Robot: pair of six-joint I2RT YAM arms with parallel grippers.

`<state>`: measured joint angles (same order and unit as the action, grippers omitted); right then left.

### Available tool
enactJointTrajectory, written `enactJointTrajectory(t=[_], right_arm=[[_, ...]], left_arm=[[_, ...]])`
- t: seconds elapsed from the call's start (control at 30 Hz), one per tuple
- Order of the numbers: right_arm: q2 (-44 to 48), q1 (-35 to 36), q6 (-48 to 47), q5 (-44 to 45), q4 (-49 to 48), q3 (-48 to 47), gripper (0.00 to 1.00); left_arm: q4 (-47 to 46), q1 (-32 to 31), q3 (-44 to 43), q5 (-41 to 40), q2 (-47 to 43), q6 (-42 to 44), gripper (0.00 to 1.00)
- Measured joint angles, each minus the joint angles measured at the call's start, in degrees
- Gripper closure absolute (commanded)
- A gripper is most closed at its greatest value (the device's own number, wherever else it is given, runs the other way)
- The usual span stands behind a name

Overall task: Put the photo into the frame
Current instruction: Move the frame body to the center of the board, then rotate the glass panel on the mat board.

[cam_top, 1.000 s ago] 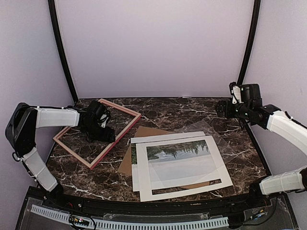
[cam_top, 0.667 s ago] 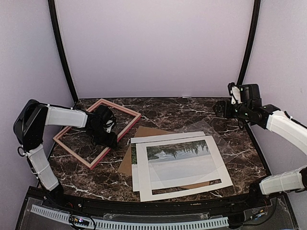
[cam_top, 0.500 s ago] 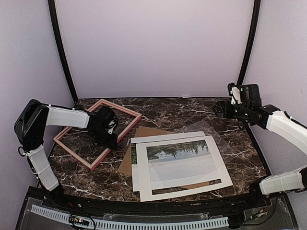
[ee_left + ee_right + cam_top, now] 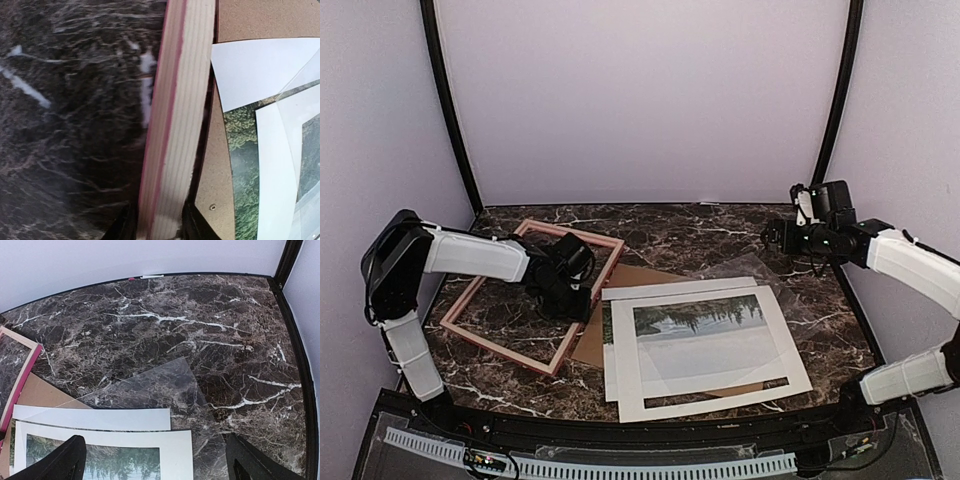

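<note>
We see the frame [image 4: 500, 347] on the left half of the marble table [image 4: 720, 235], turned at an angle, pale wood face up. The left gripper [image 4: 565, 285] is at its right rail. In the left wrist view the left gripper [image 4: 157, 227] has a dark finger [image 4: 122, 227] on each side of the rail and pressed against it, so it is clamped on the frame. That view shows the rail's pale wood side with a pink edge, right beside the brown backing board [image 4: 220, 165]. We cannot tell if the rail rests on the board's edge or only touches it.

The photo [image 4: 695, 318] is outside the frame, right of centre near the front edge, lying on the backing board [image 4: 632, 276]. The white mat board [image 4: 630, 395] lies on top of it, with trees and pale water showing through the window. A strip of green print sticks out past the mat's left side. A clear sheet [image 4: 150, 385] lies over the far right corner of the stack and onto the marble.

The right gripper [image 4: 780, 235] hangs above the far right of the table, well apart from the stack. In the right wrist view the right gripper [image 4: 157, 462] has its jaws spread wide, nothing between them.
</note>
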<state>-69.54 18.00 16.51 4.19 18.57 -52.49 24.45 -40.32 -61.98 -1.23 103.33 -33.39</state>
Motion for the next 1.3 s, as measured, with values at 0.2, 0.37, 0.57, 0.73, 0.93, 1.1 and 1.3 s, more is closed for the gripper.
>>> enactJointTrajectory(t=[0.2, 0.37, 0.57, 0.73, 0.93, 1.1, 1.3], right_arm=[[-4.2, 0.0, 1.8, 2.9, 2.8, -0.1, 0.01], [-8.9, -2.9, 3.7, 4.5, 4.4, 0.0, 0.01], [-9.5, -12.1, 7.8, 3.7, 3.2, 4.1, 0.01], [-7.5, -13.7, 11.6, 4.1, 4.0, 8.5, 0.01], [-1.3, -16.1, 15.8, 4.6, 5.6, 13.2, 0.01], [4.9, -17.1, 20.2, 4.7, 7.3, 17.8, 0.01], [8.7, -18.4, 24.6, 3.7, 8.7, 22.0, 0.01]], left_arm=[[-5.6, -3.8, -3.7, 5.3, 3.8, -6.7, 0.61], [-9.8, -4.7, -7.8, 9.2, 7.5, -9.3, 0.39], [-9.2, -5.0, -8.4, 6.4, 7.0, -7.0, 0.28], [-7.4, -4.9, -10.5, 4.1, 6.0, -0.6, 0.23], [-6.9, -4.9, -17.3, 4.7, 6.1, 7.9, 0.22], [-7.2, -4.9, -24.5, 8.1, 8.9, 12.5, 0.19], [-7.5, -4.9, -31.5, 12.4, 15.6, 15.7, 0.18]])
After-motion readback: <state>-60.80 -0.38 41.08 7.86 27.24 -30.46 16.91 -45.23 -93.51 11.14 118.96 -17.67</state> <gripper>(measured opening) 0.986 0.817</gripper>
